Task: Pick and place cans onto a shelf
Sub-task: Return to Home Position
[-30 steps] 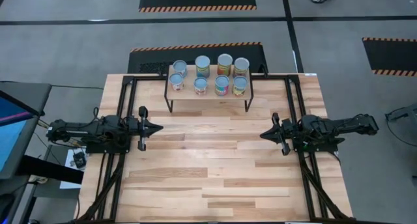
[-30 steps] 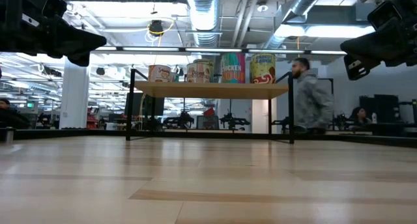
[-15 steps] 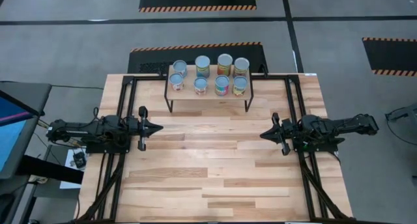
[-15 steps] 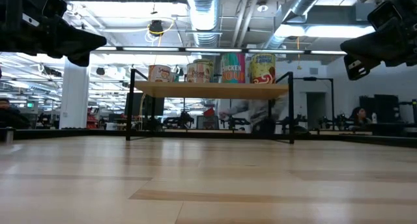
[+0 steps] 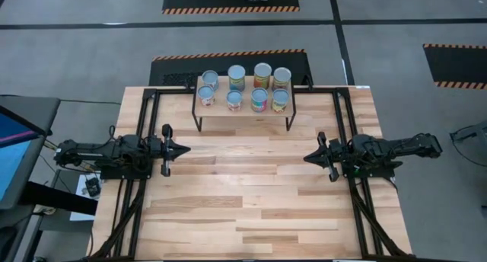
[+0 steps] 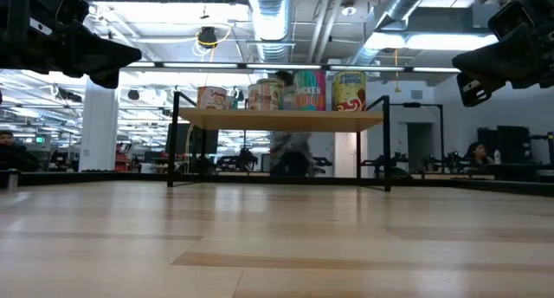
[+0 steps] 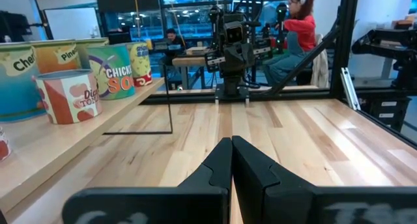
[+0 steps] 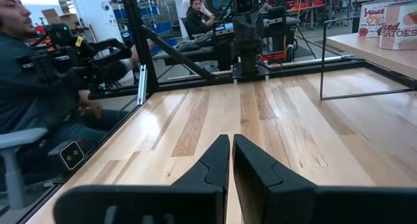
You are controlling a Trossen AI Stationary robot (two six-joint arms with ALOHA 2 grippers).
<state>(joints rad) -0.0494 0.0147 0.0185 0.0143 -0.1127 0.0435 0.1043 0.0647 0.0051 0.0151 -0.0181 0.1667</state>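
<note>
Light-wood shelf (image 5: 245, 110) on thin black legs stands at the middle of the far edge of the surface (image 5: 251, 193); all eight cans (image 5: 259, 99) are on top of it, upright, in two rows of four, close together with their silvery-blue lids facing up; none on the surface itself. From the low view only the near row reads clearly: a pale red-and-white can (image 6: 212, 97), a reddish one (image 6: 266, 95), a teal one lettered CHICKEN (image 6: 309, 90), a yellow-and-red one (image 6: 348, 90). Left arm (image 5: 114, 151) lies low along the left side of the surface, pointing inward; left jaws pressed together, gripping nothing, confirmed in the left wrist view where the two dark fingers (image 7: 215, 168) meet. Right arm (image 5: 388, 149) mirrors it on the right side; right jaws slightly open and gripping nothing, fingers (image 8: 218, 160) not touching. Both sets of jaws are well apart from the shelf and from each other, with bare planks between them. Behind the shelf a blurred person (image 6: 290, 151) shows in the room; another person, in red, sits farther back (image 7: 296, 28).
</note>
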